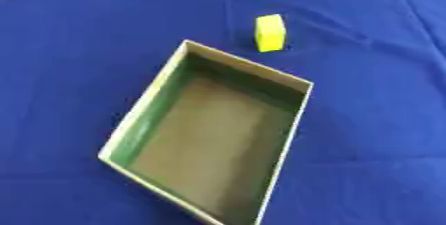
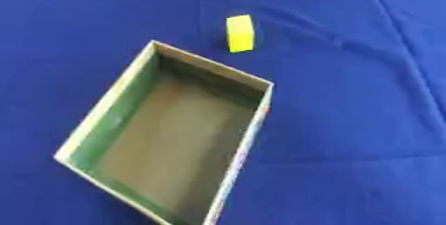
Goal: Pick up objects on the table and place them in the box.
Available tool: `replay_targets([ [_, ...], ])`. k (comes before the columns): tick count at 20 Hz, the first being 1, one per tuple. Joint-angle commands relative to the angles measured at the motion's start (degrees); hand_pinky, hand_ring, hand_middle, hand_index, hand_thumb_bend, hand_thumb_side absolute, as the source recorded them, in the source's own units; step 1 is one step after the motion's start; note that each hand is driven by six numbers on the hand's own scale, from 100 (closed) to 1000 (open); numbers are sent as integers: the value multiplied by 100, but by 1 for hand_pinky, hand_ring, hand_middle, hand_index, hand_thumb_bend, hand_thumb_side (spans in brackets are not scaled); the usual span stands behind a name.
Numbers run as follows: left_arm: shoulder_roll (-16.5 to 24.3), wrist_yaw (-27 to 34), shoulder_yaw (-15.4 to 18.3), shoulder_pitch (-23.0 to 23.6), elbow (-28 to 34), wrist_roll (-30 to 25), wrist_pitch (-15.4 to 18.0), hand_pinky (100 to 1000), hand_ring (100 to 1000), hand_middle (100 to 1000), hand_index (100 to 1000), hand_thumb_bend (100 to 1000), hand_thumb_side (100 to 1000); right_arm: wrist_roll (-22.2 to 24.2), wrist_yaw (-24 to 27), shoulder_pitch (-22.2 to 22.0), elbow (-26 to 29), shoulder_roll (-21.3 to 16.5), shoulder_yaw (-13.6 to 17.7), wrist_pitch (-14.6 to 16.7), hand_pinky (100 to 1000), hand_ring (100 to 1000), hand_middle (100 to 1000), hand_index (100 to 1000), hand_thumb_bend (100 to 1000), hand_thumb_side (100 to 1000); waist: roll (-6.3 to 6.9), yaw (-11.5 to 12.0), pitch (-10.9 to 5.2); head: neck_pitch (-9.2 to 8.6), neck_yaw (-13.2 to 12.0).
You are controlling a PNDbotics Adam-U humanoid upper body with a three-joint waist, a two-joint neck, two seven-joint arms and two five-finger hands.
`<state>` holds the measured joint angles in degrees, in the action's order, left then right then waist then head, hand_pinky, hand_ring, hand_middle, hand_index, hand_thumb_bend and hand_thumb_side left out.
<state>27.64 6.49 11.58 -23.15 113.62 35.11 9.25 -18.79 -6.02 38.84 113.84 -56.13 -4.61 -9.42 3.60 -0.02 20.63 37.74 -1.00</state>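
One yellow block [image 1: 270, 32] standing just beyond one open box [image 1: 292, 119], blue cloth [image 1: 375, 119], neither hand visible

A box [image 1: 139, 128] sits on the cloth-covered table [image 1: 375, 119], at the middle of the view and reaching toward 6 o'clock, turned askew so that one corner points to 12 o'clock and its long sides run toward 7 o'clock. A small block [image 1: 270, 32] stands on the cloth outside the box, near its far side at about 1 o'clock from the box's middle, apart from the rim. Nothing lies in the box, and open cloth spreads at 3 o'clock and 9 o'clock of it.
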Motion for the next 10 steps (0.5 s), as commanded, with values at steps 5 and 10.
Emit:
replay_targets([
  [5,124,6,30,-66,97,-1,-18,575,715,715,760,111,1000,16,-43,74,75,-137,73,12,689,705,585,798,100,933,-10,4,-95,-26,-13],
  [10,126,8,28,-59,97,-1,-22,575,715,715,760,111,1000,41,-32,110,75,-151,70,-19,692,709,589,802,100,939,-17,8,-97,-34,0],
])
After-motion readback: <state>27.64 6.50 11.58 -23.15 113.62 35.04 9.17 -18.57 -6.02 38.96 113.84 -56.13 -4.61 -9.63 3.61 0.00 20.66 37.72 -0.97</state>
